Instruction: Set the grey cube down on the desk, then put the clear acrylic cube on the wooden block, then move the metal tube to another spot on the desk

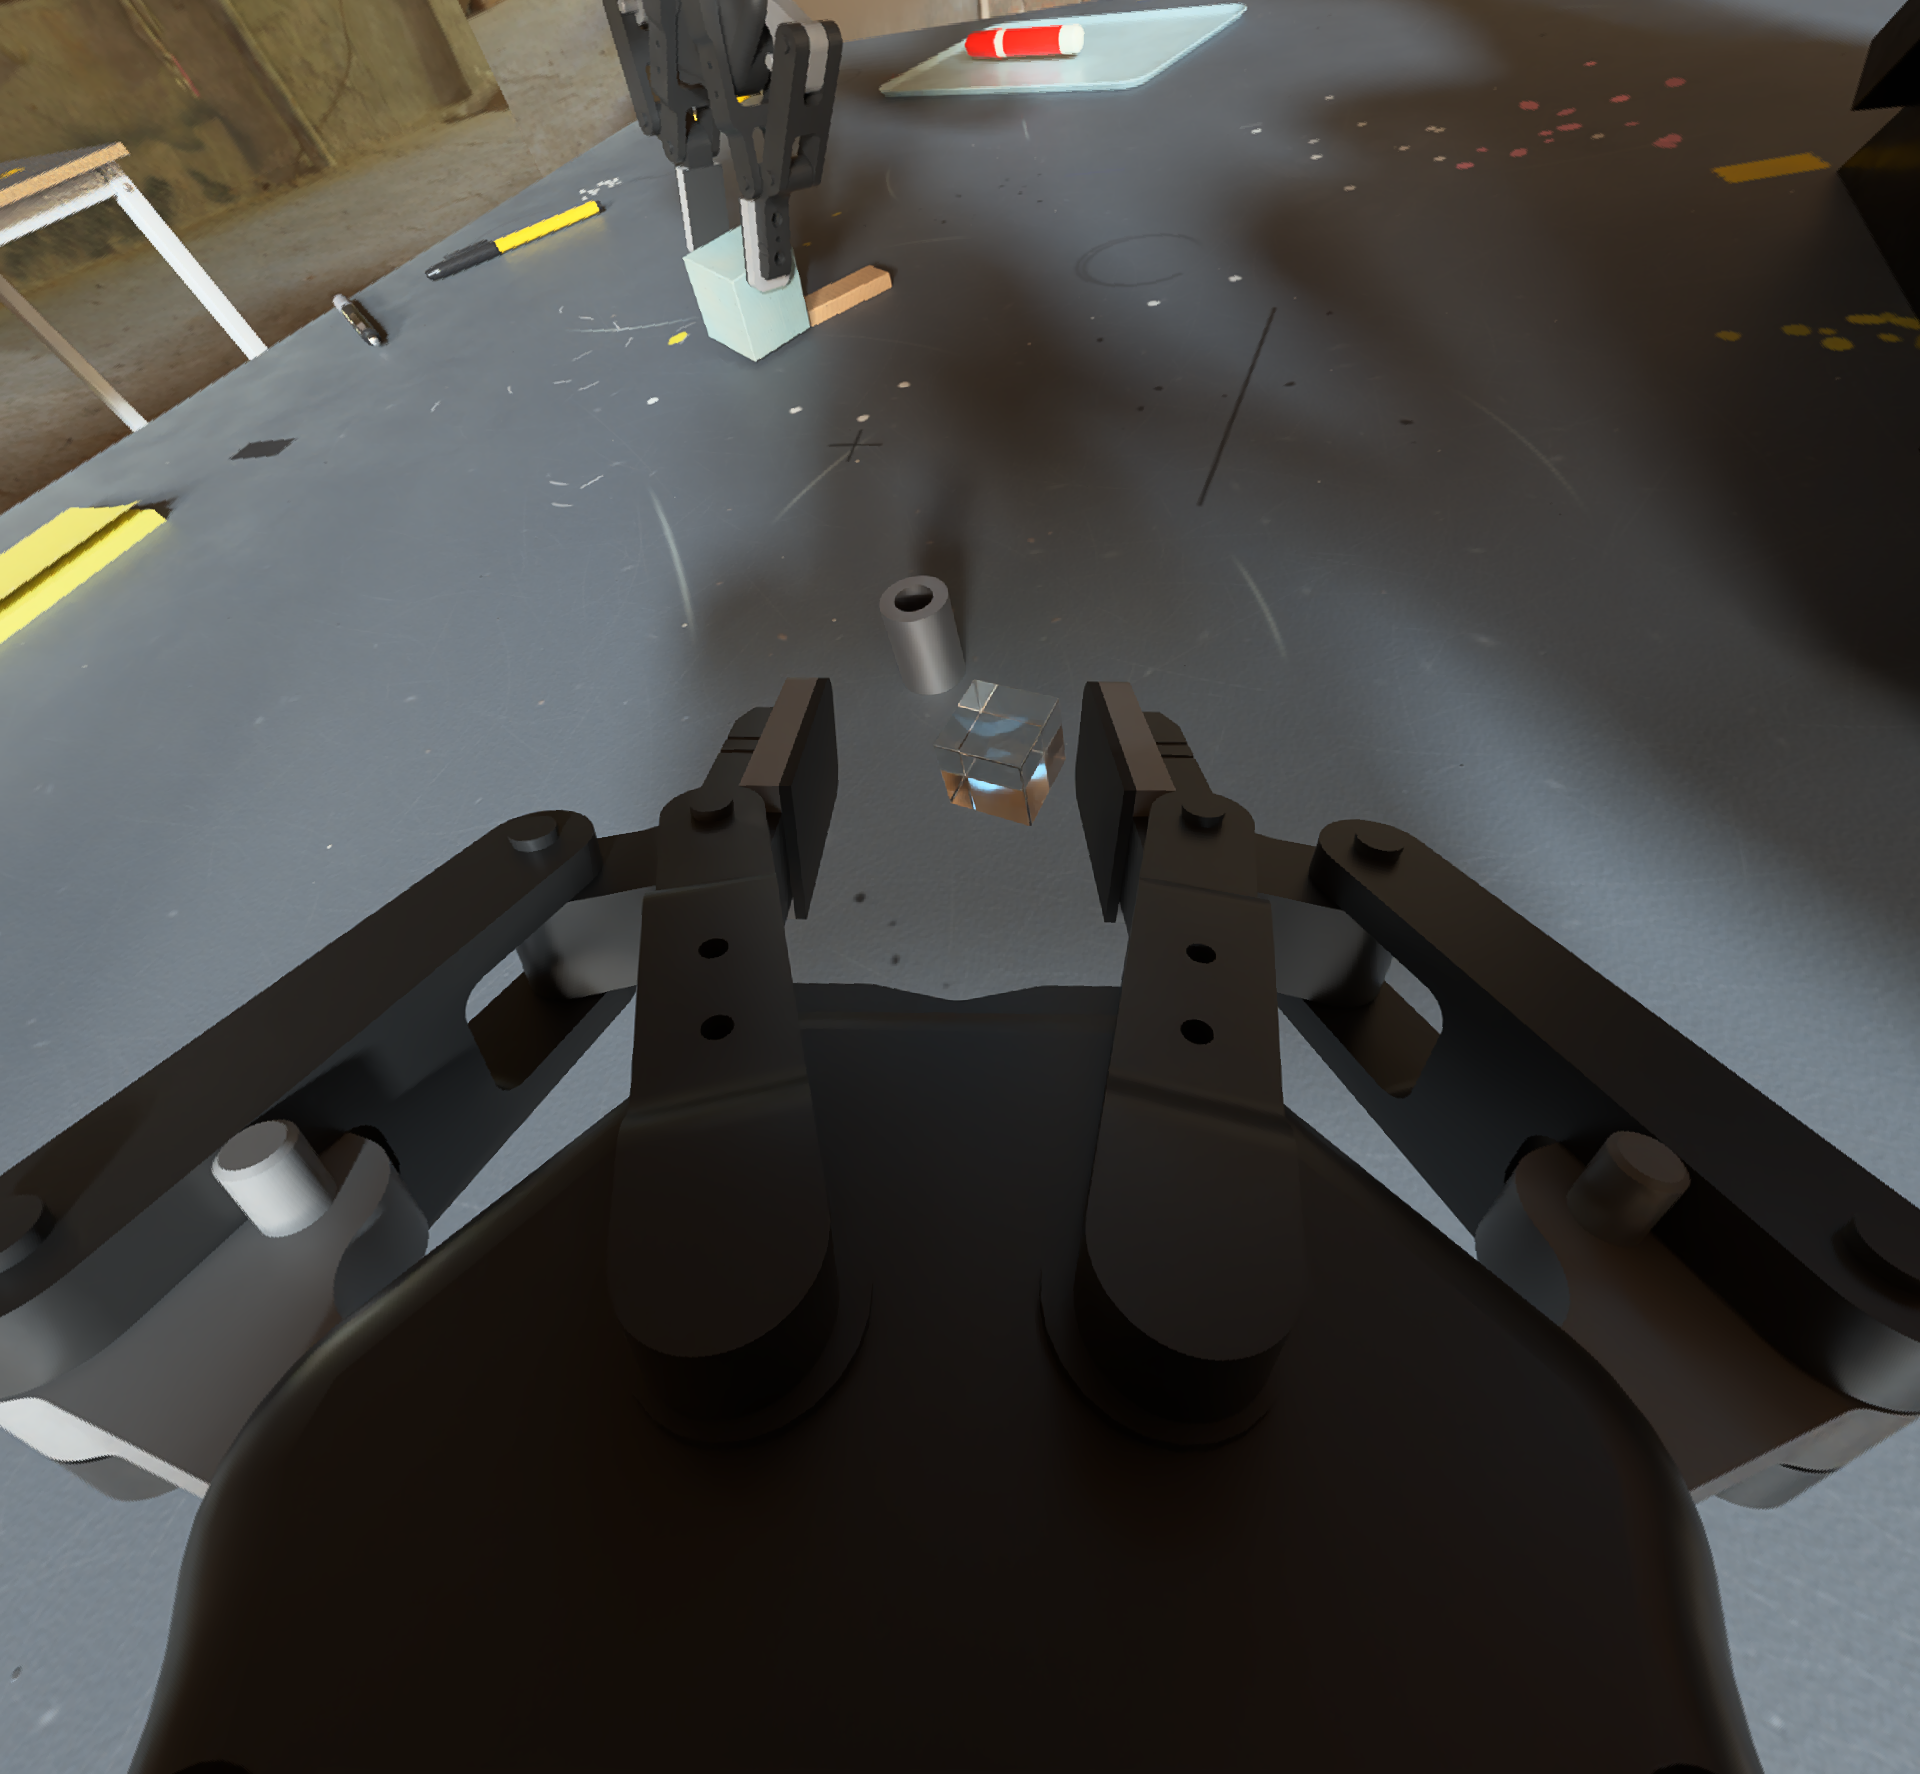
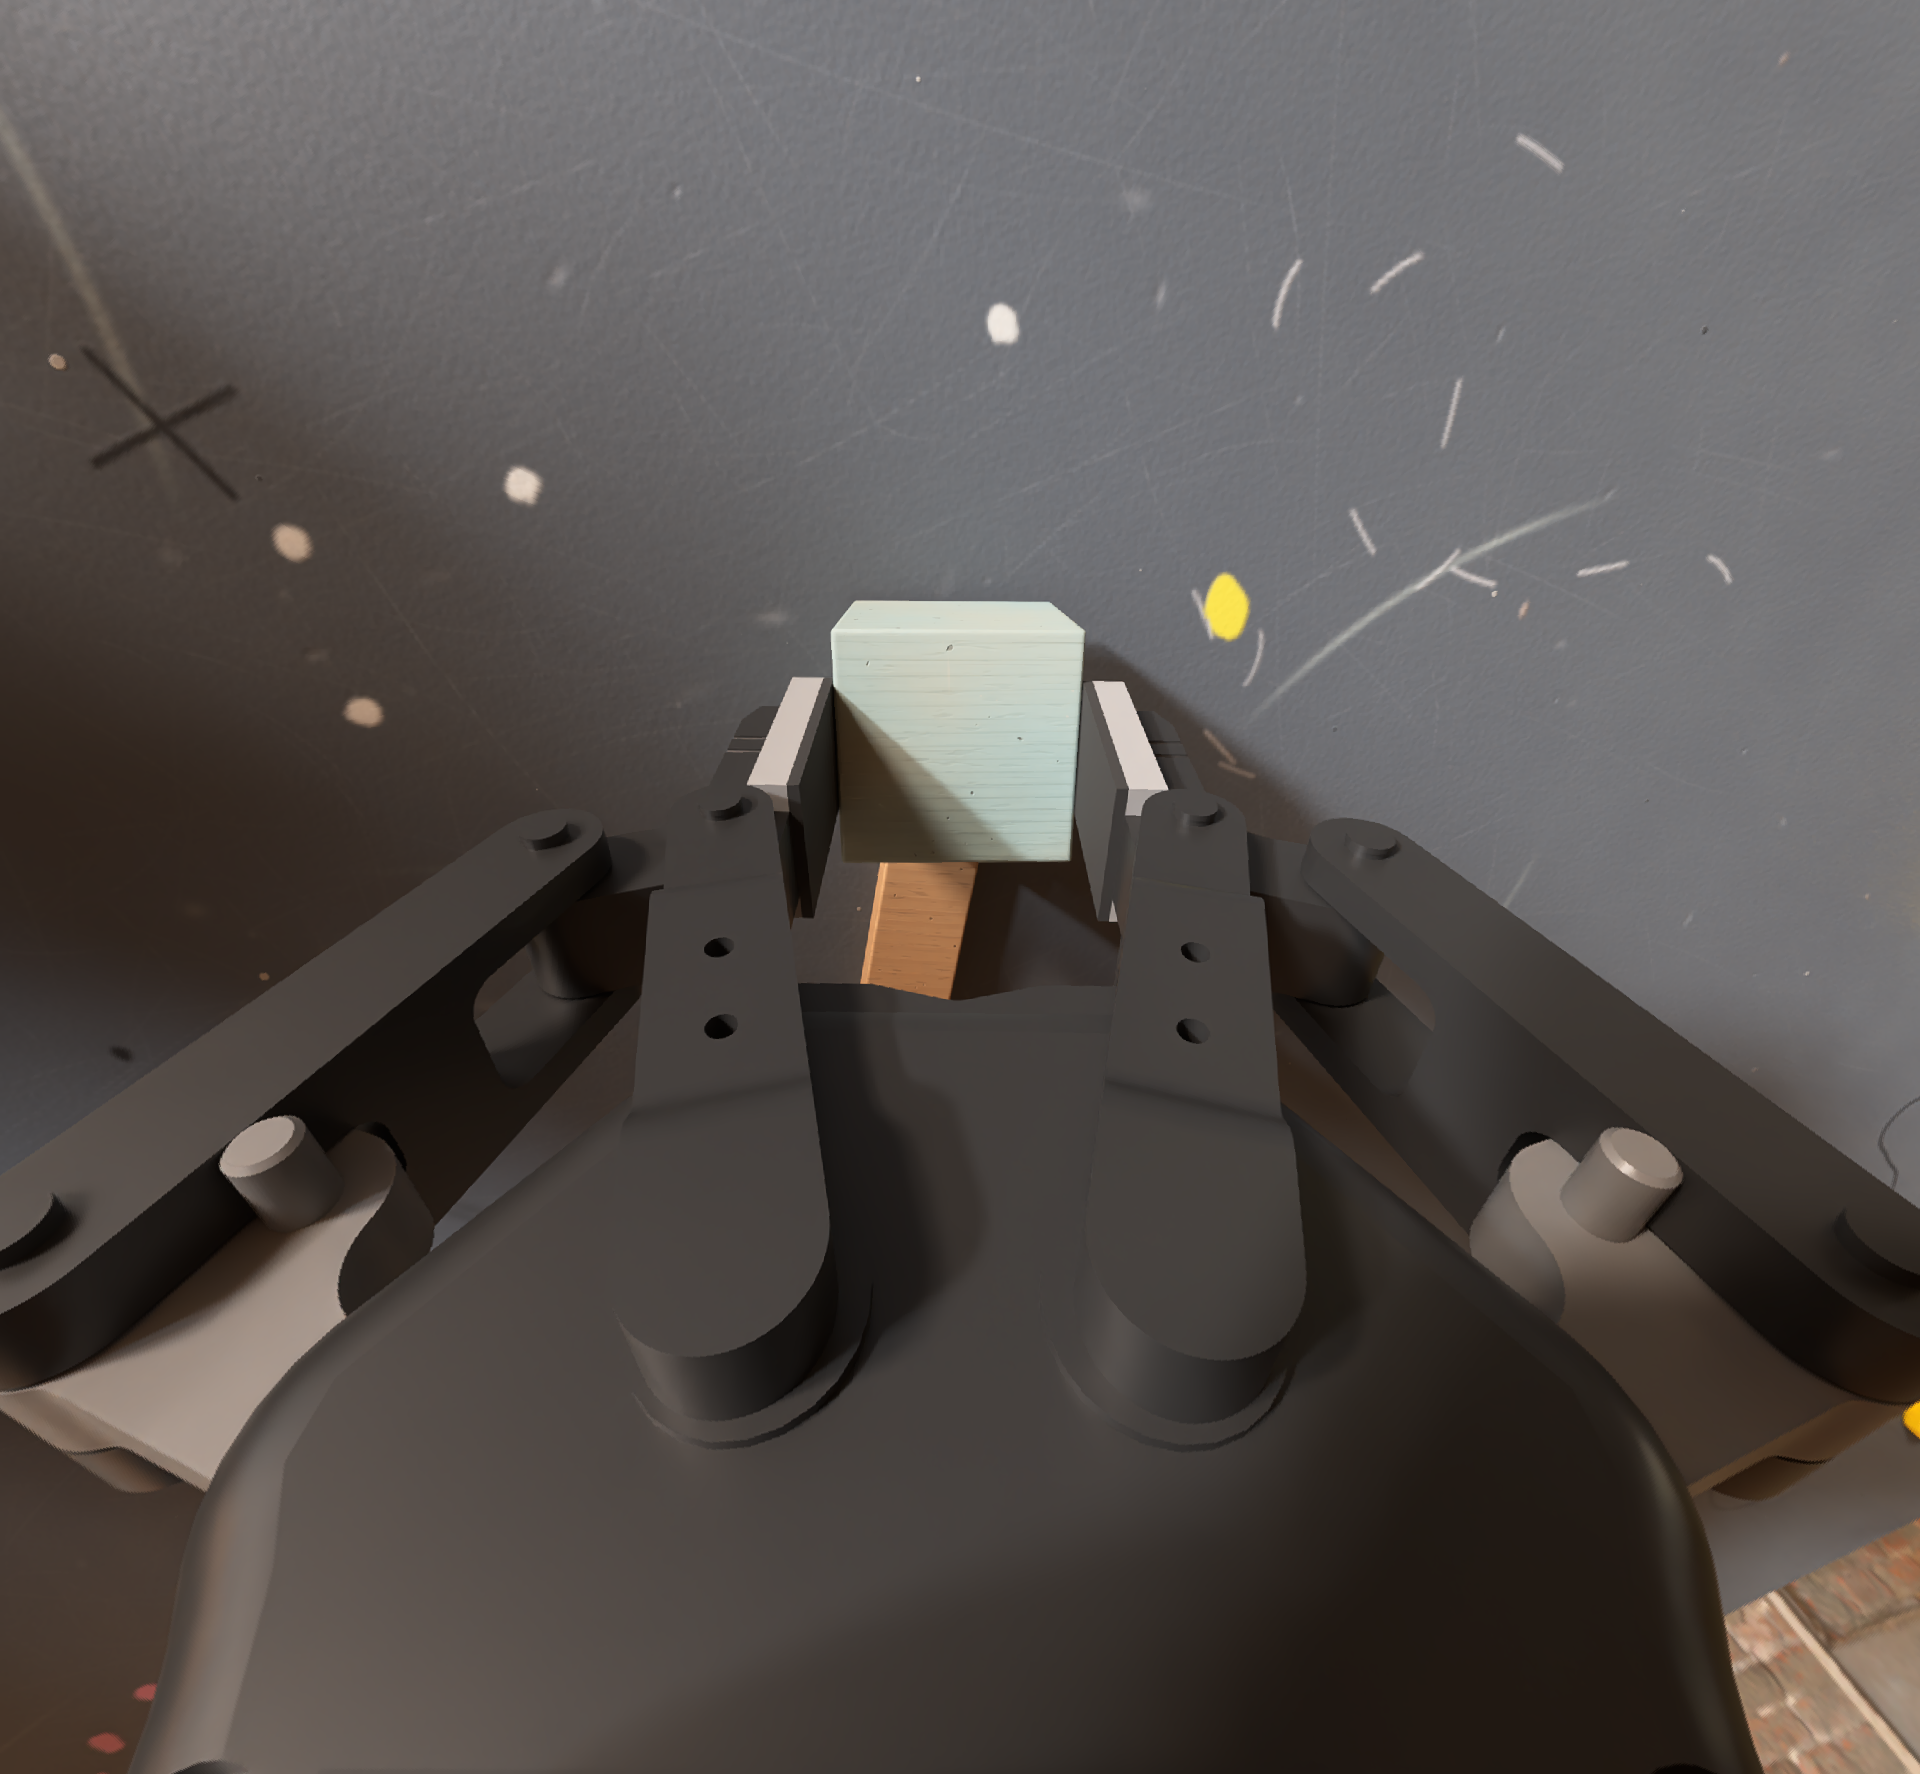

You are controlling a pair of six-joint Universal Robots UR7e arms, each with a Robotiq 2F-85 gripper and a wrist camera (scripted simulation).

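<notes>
On desk, metal tube upright.

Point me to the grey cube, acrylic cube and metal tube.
grey cube (image 2: 956, 748): right wrist view, near face.
acrylic cube (image 1: 1000, 754): left wrist view, centre.
metal tube (image 1: 925, 644): left wrist view, side wall.

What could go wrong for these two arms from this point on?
The metal tube stands upright right beside the clear acrylic cube, so the open left tool might tip it while closing. The grey cube, between the right tool's fingers, sits next to the wooden block and may crowd that spot.
</notes>
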